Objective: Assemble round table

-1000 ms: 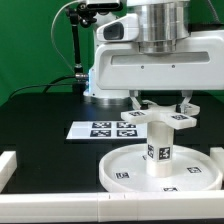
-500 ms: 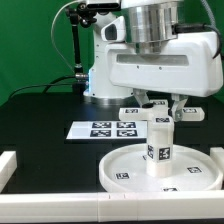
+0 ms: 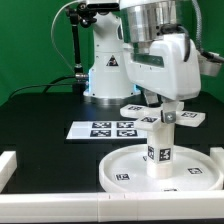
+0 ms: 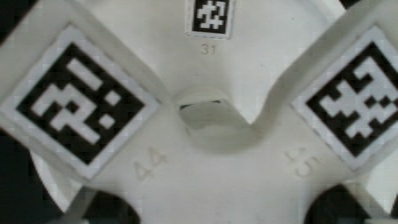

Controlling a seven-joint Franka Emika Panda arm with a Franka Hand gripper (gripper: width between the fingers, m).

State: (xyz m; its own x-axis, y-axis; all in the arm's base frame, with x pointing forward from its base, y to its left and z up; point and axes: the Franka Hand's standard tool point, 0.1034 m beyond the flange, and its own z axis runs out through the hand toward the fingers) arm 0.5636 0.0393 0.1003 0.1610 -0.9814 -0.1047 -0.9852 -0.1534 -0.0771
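The large rimmed round disc (image 3: 118, 172) lies at the front on the exterior view's right. The short thick leg (image 3: 160, 148) stands upright at its middle. The cross-shaped foot piece (image 3: 136, 109) sits on top of the leg. My gripper (image 3: 166, 112) comes straight down onto the foot's middle and is shut on it. In the wrist view the foot piece (image 4: 214, 160) fills the frame, with a notch between its arms and square markers on them. My fingertips are not clear there.
The marker board (image 3: 105, 129) lies flat behind the disc toward the exterior view's left. White border bars run along the left edge (image 3: 8, 165) and the front edge (image 3: 60, 205). The arm's base (image 3: 105, 70) stands at the back.
My hand has turned about its vertical axis over the leg, staying on the foot piece. The disc and leg have stayed in place.
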